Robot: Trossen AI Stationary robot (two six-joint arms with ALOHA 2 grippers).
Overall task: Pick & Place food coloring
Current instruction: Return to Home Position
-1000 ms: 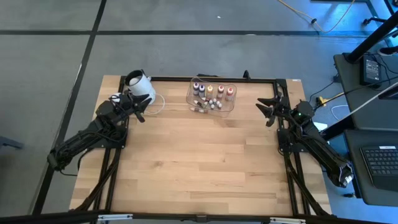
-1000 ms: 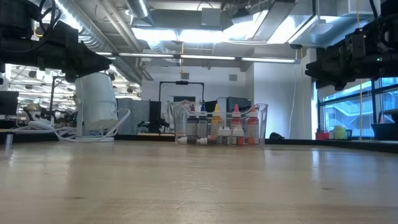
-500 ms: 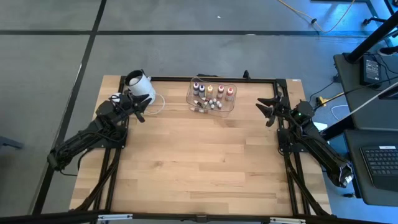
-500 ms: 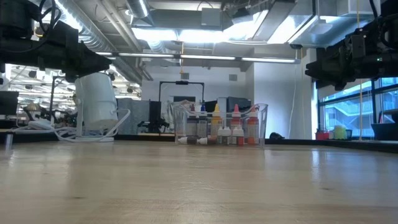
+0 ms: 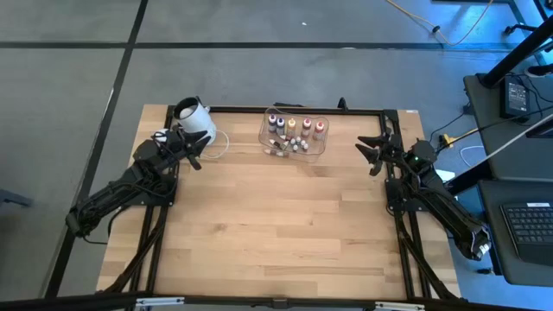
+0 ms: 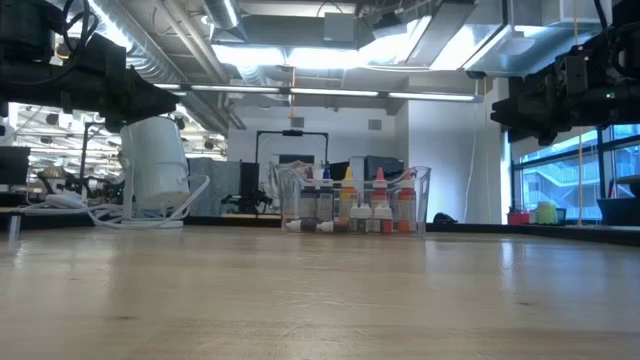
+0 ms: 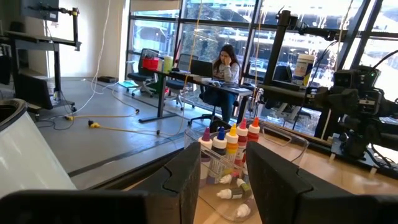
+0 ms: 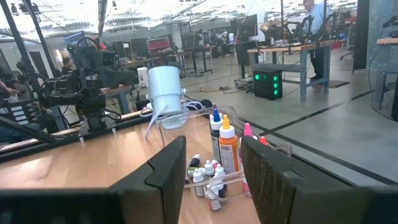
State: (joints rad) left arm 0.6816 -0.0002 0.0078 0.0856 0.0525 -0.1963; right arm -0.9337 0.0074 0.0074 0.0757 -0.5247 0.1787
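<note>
The small pale-capped food coloring bottles (image 5: 294,127) sit inside the clear rectangular plastic tub (image 5: 263,130) at the far edge of the wooden surface (image 5: 276,225). The left claw (image 5: 195,154) hangs released and empty beside the white cylindrical cup (image 5: 195,117). The right claw (image 5: 370,154), likewise released, hangs at the far right.

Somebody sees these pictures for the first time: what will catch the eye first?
The clear tub at the far middle of the table, with the coloured food coloring bottles inside it, draws the eye first. Next comes the white cup at far left. The left gripper beside it and the right gripper right of the tub are open and empty.
</note>
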